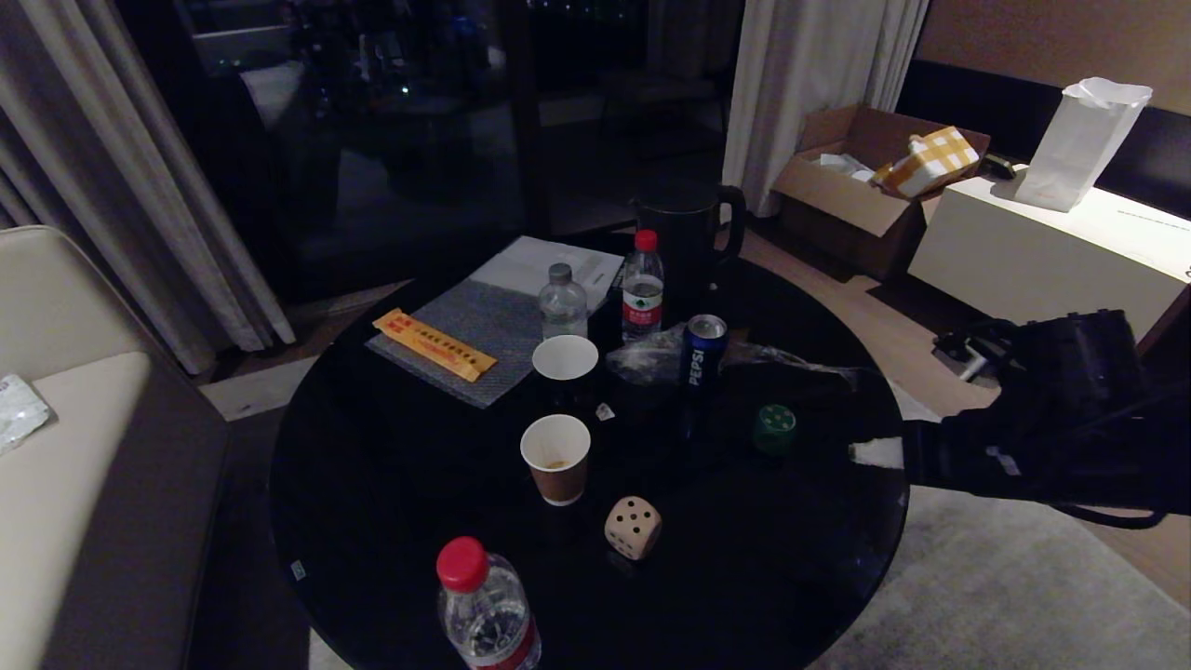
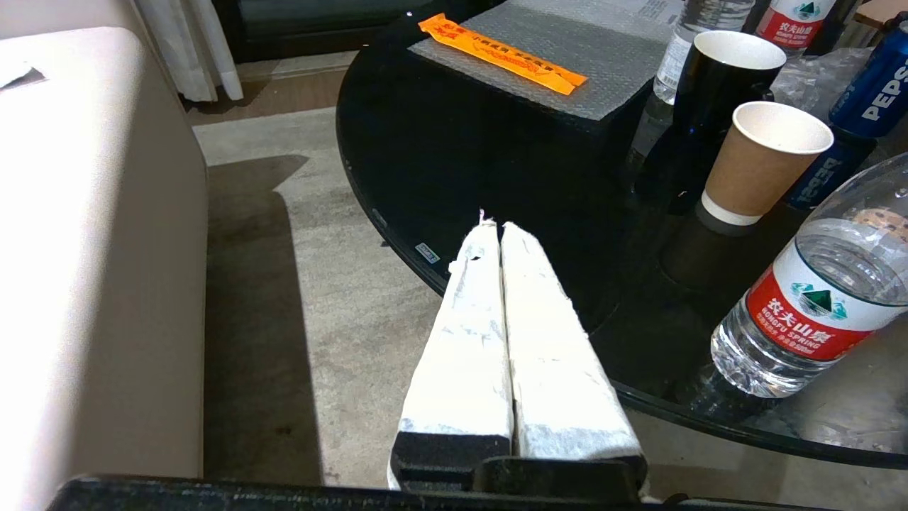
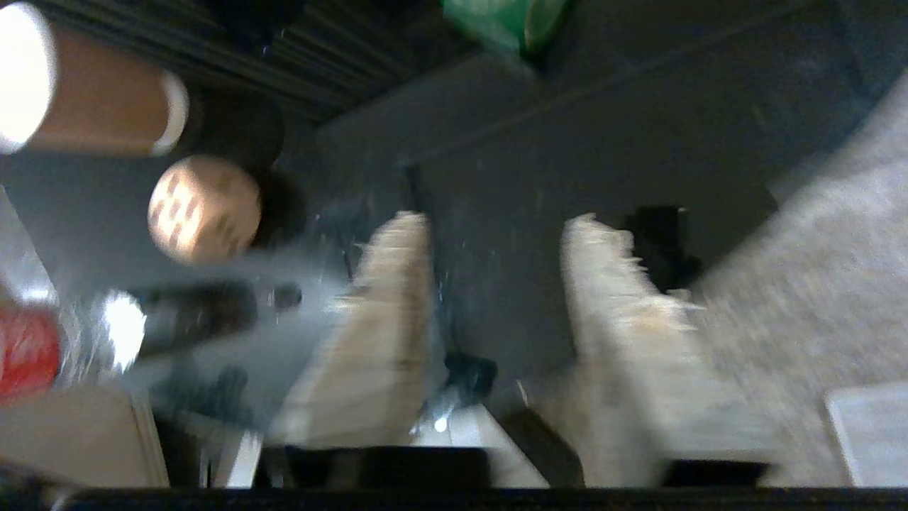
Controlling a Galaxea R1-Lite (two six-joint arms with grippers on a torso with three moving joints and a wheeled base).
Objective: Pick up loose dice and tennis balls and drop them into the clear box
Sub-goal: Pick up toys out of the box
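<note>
Dice on round black table (image 1: 391, 484): beige die (image 1: 633, 528) at 6 o'clock, dark green die (image 1: 774, 428) at 3 o'clock. Right gripper (image 3: 496, 227) over the 4 o'clock rim, fingers parted, empty. Left gripper (image 2: 494, 228) closed, empty, off the 8 o'clock edge.

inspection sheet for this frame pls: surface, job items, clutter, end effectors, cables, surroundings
Surface: round black glossy table, partly on carpet.
Job's things: beige die near the front; green die toward the right edge. No tennis balls or clear box seen.
Clutter: one paper cup, one black mug, three water bottles, Pepsi can, black jug, orange packet on a grey mat, crumpled plastic.
End effectors: left shut, off the table's near-left edge; right open, empty, at the table's right edge.
Cables: black cord by the right arm.
Surroundings: sofa left, curtains, cardboard box, white bag on a cabinet.
</note>
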